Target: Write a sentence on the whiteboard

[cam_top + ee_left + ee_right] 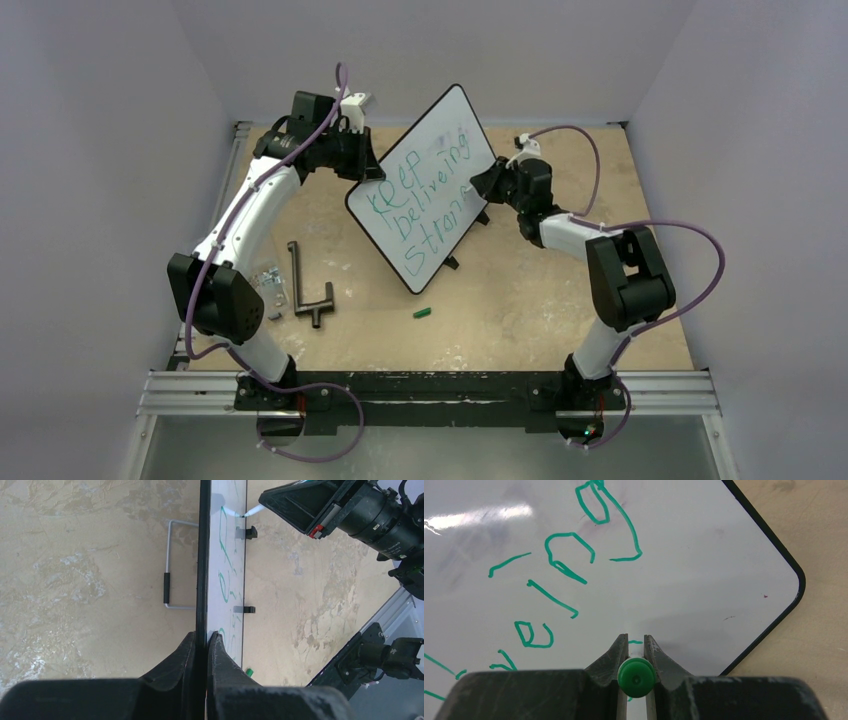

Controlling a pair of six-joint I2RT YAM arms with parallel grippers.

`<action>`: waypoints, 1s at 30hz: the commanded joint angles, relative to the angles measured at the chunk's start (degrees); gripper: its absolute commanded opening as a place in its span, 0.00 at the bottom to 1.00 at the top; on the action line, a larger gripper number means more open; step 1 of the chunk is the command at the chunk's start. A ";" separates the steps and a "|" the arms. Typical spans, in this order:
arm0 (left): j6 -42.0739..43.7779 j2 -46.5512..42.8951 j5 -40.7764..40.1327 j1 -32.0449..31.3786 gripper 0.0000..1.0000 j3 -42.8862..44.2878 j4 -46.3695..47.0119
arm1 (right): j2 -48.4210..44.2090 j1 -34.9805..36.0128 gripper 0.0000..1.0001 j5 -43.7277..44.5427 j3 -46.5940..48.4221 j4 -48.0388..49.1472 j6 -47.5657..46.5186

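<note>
The whiteboard (447, 118) stands tilted on the tabletop, with three lines of green lettering (425, 205) reading about "Keep believing stron". My left gripper (362, 178) is shut on the board's left edge; in the left wrist view its fingers (206, 637) clamp the black frame, with the board (238, 595) seen edge-on. My right gripper (482, 186) is shut on a green marker (636, 677), whose tip (249, 513) touches the board at the end of the bottom line. In the right wrist view the gripper (636, 638) faces the board (704, 580) and the lettering (569, 555).
A green marker cap (422, 312) lies on the table in front of the board. A black T-shaped tool (308, 285) and a small bag of hardware (268, 280) lie at the left. A wire stand (170, 565) sits behind the board. A metal rail (430, 385) runs along the near edge.
</note>
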 commanded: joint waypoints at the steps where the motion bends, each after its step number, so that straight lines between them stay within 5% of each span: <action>1: 5.99 -1.19 -13.09 0.81 0.00 -0.86 -1.44 | 1.15 0.31 0.00 1.44 3.41 0.10 -1.00; 30: 5.98 -1.76 -12.93 0.81 0.00 -0.82 -1.47 | 0.96 0.31 0.00 1.52 -0.98 1.22 -1.18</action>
